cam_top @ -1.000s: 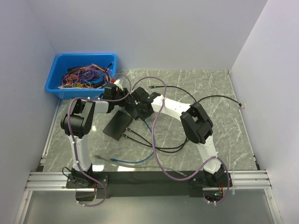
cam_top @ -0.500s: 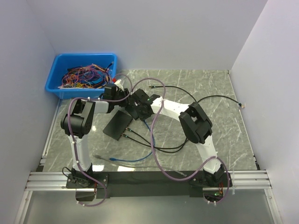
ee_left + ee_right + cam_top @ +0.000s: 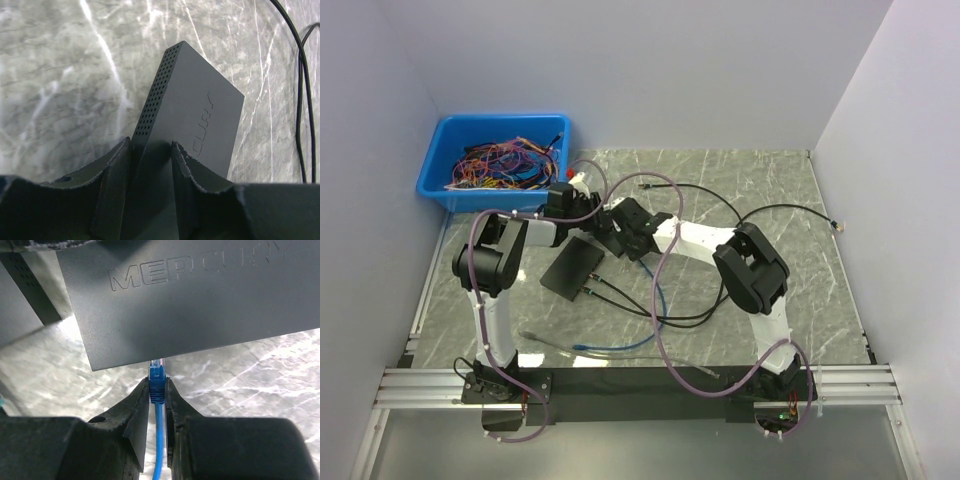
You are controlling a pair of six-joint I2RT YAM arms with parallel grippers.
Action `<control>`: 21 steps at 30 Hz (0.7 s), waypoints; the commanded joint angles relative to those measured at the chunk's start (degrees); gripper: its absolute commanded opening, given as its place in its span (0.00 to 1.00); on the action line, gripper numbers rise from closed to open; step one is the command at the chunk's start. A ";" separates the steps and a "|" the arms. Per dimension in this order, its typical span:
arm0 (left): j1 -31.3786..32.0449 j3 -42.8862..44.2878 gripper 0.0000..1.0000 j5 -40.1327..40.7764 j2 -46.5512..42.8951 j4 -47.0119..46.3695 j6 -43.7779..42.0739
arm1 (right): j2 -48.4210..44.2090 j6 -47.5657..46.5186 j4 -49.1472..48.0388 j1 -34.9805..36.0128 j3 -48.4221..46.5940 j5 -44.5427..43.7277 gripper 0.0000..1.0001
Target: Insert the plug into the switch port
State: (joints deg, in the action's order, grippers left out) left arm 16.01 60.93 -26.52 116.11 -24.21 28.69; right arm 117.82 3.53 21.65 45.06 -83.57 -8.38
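The left claw (image 3: pixel 150 148) clenches one edge of the flat black plastic switch box (image 3: pixel 195 115), held tilted over the grey marble desk (image 3: pixel 65 85). The right claw (image 3: pixel 156 385) pinches the blue cable plug (image 3: pixel 156 374), its clear tip at the switch's edge.

Black cables (image 3: pixel 625 297) sprawl beside switch (image 3: pixel 572 268) (near-right table (image 3: pixel 820 300) bare)

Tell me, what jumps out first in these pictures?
A blue bin of tangled coloured wires sits far left on the marble table. At mid-table the left end effector clamps a black switch, while the right end effector pinches a blue plug right at the switch's edge.
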 commanded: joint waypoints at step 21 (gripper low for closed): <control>13.78 -9.34 0.41 -12.67 -4.58 3.90 -5.04 | -9.98 -14.77 -30.88 -7.09 9.48 11.80 0.00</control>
State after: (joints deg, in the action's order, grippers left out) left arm 21.39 52.99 -23.73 111.33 -29.76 23.49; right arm 110.96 -10.46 13.13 38.59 -71.64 0.05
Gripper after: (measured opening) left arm 0.421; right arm 0.215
